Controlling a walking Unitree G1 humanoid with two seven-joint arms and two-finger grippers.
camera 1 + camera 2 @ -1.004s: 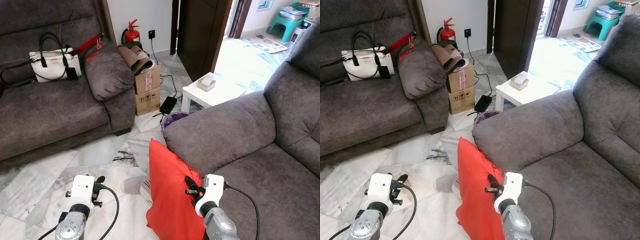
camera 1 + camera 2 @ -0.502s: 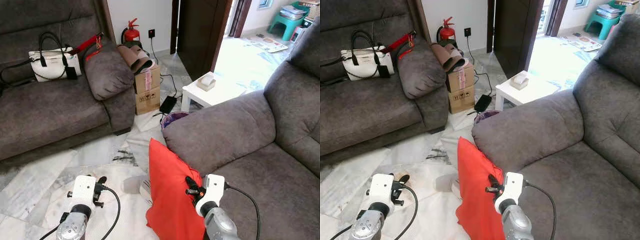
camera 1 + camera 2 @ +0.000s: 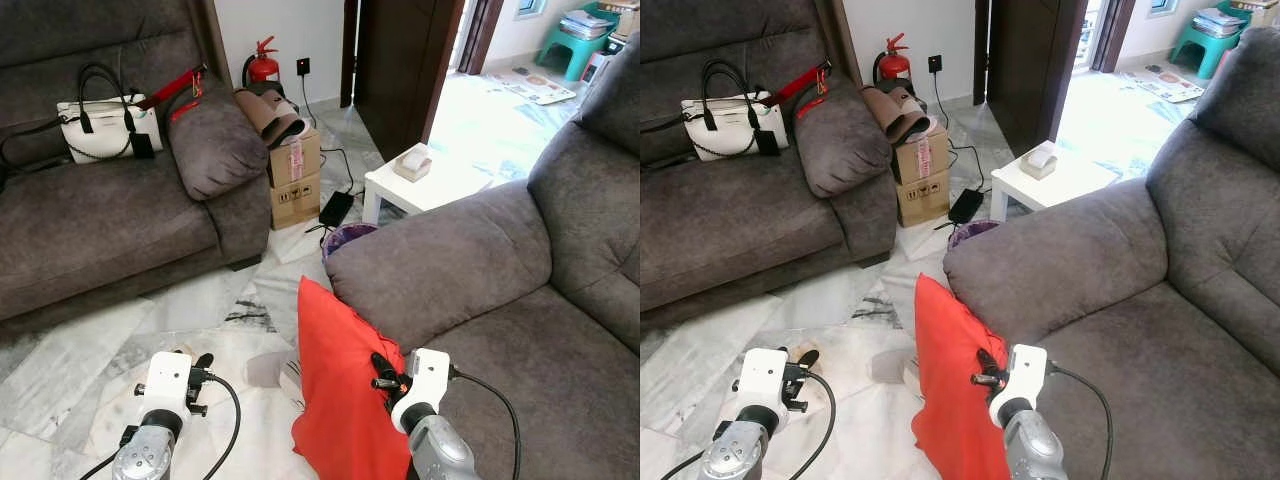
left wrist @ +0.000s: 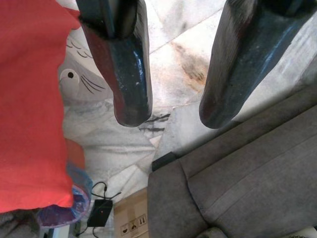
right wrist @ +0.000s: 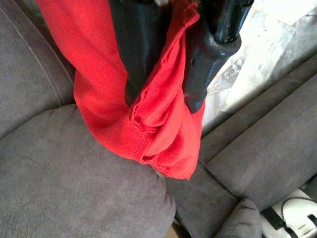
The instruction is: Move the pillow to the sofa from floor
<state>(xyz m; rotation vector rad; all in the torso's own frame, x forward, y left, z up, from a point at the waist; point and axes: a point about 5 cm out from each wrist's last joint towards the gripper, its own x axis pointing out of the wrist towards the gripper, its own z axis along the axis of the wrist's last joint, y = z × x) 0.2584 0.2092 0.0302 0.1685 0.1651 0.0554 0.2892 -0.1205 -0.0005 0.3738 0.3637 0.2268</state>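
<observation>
My right gripper point(image 3: 378, 372), lower centre of frame, clamps the red pillow point(image 3: 335, 385) upright against the sofa point(image 3: 520, 300) armrest. My left gripper point(image 3: 199, 372), lower left, hangs with fingers apart over the marble floor point(image 3: 200, 310).

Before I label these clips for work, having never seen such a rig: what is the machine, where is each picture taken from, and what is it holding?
It is a walking humanoid robot with two silver arms. Two pictures come from cameras in its head, looking down; the other two look along each wrist's black fingers. The right gripper has its jaws shut on a red pillow, which hangs upright beside the arm of the grey sofa on the robot's right, above the marble floor. The left gripper is open and holds nothing. Across the room another sofa carries a white handbag.
</observation>
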